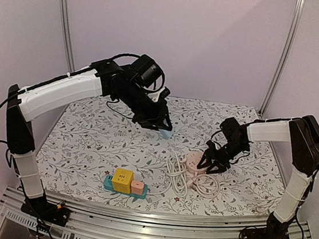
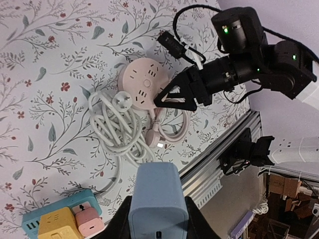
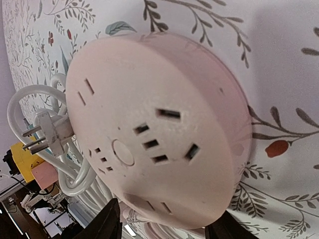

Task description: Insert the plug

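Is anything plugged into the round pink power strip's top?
No: every slot on the round pink power strip is empty; a white plug lies beside.

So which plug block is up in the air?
The blue one, held by the left gripper; the yellow block and pink block sit on the teal strip.

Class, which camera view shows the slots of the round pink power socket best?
The right wrist view: the pink socket fills the frame, every slot distinct. The left wrist view shows the socket whole but small, slots faint. The top external view gives only a small pink disc, slots unreadable.
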